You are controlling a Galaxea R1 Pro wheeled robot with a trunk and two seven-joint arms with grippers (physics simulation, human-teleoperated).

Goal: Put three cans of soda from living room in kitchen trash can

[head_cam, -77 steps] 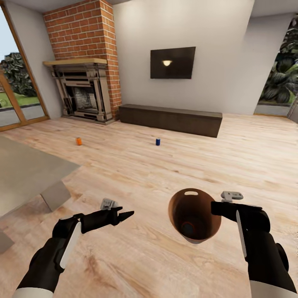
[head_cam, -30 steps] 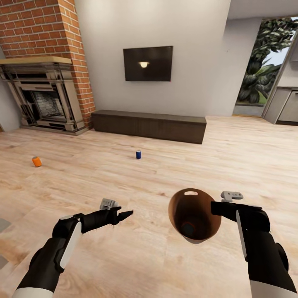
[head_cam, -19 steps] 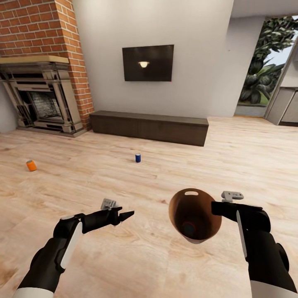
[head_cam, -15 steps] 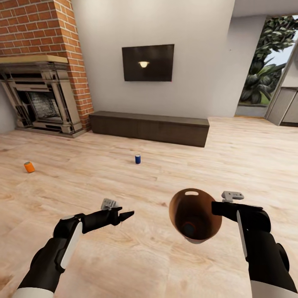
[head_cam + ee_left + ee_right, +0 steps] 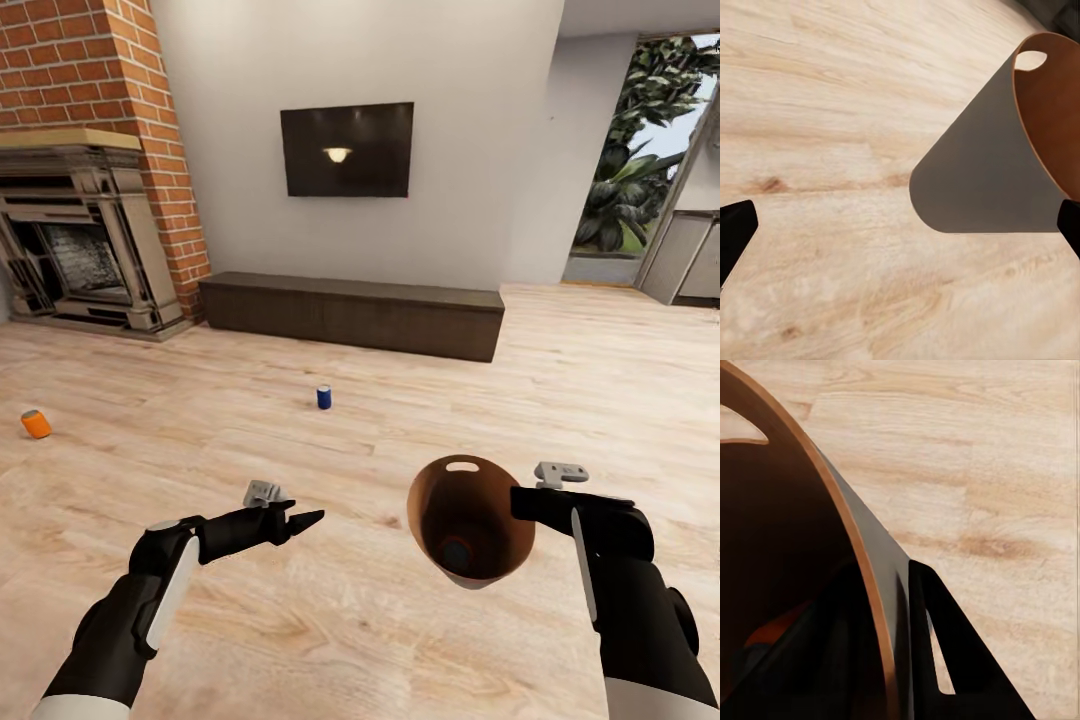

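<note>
The round brown coppery-rimmed trash can (image 5: 470,520) hung above the light wood floor (image 5: 400,640), tilted so its dark inside faced the head camera, with its slot handle cut-out at the far rim. The right gripper (image 5: 522,502) pinched the can's near-right wall; in the right wrist view one black finger (image 5: 945,660) lay against the outside and the other against the inside of the rim (image 5: 862,577). Deep in the can lay a small orange soda can with a grey end (image 5: 456,552). The left gripper (image 5: 305,520) was held out empty beside the bin, its fingers spread apart. On the floor to the far left another orange soda can (image 5: 36,424) stood upright. A small blue can (image 5: 324,397) stood upright before the long dark low cabinet (image 5: 350,314).
</note>
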